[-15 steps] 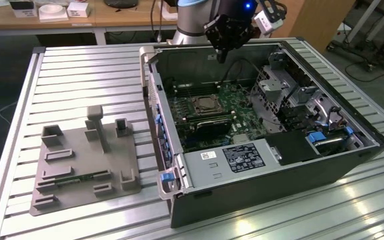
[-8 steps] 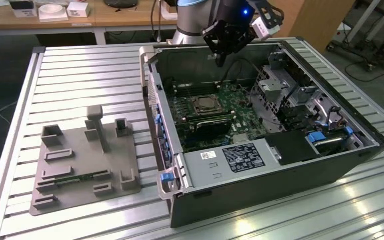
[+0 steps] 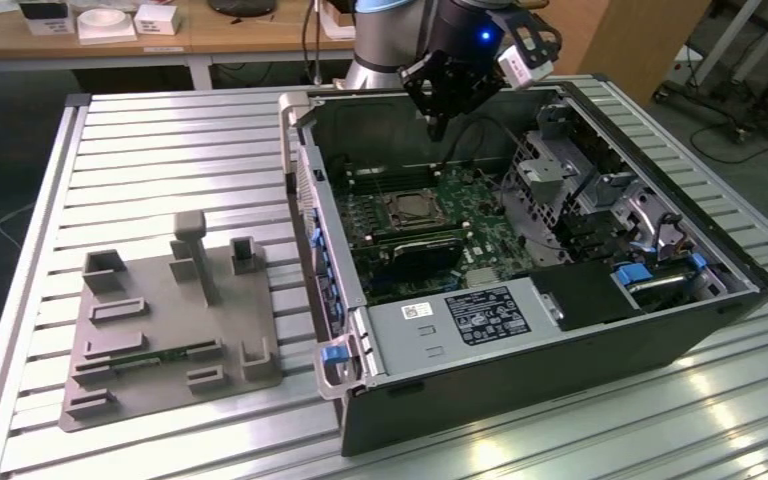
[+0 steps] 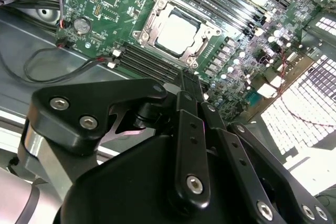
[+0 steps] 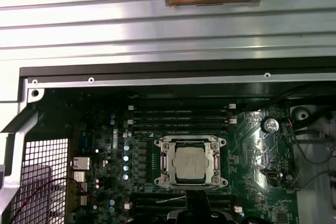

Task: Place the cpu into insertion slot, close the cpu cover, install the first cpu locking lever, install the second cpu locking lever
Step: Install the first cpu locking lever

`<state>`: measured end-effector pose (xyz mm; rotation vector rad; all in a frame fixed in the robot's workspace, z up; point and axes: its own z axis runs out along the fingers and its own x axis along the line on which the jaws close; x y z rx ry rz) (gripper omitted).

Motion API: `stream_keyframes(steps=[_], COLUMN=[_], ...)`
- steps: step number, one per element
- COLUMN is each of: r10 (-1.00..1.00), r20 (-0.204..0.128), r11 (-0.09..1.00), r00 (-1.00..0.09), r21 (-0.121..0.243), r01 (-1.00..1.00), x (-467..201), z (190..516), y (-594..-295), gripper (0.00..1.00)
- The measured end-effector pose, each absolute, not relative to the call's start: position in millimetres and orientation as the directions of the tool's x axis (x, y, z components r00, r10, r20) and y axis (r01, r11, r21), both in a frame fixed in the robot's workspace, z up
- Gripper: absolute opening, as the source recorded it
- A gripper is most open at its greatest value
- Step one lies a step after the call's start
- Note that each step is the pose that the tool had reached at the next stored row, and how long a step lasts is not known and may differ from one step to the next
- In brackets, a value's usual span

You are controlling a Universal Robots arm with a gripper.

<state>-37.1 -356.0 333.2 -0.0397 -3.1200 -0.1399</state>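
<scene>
The cpu (image 3: 418, 208) (image 4: 177, 31) (image 5: 190, 162), a pale square chip, lies flat in the socket on the green motherboard inside the open computer case. The cpu cover (image 4: 148, 20) (image 5: 167, 163), a silvery frame, lies down around the chip with the metal top showing through its open centre. My gripper (image 3: 434, 127) (image 4: 187, 77) hangs above the motherboard, raised well off the board and apart from the socket. Its black fingers (image 4: 190, 129) are pressed together with nothing between them.
The open case (image 3: 624, 345) stands on a slatted metal table (image 3: 157, 150). A white-labelled grey box (image 3: 484, 315) sits at the case's front, a drive cage (image 3: 558, 170) on the exterior view's right. A grey fixture plate (image 3: 171, 330) with upright blocks lies to the exterior view's left.
</scene>
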Motion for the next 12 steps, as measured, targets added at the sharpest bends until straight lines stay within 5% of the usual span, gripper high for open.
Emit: stream_keyframes(steps=[12], r10=[0.025], r20=[0.019], r11=[0.996], r00=[-1.000], r21=[0.089], r01=[0.026], x=[-37.1], z=[332.5], y=[-356.0], gripper=[0.11])
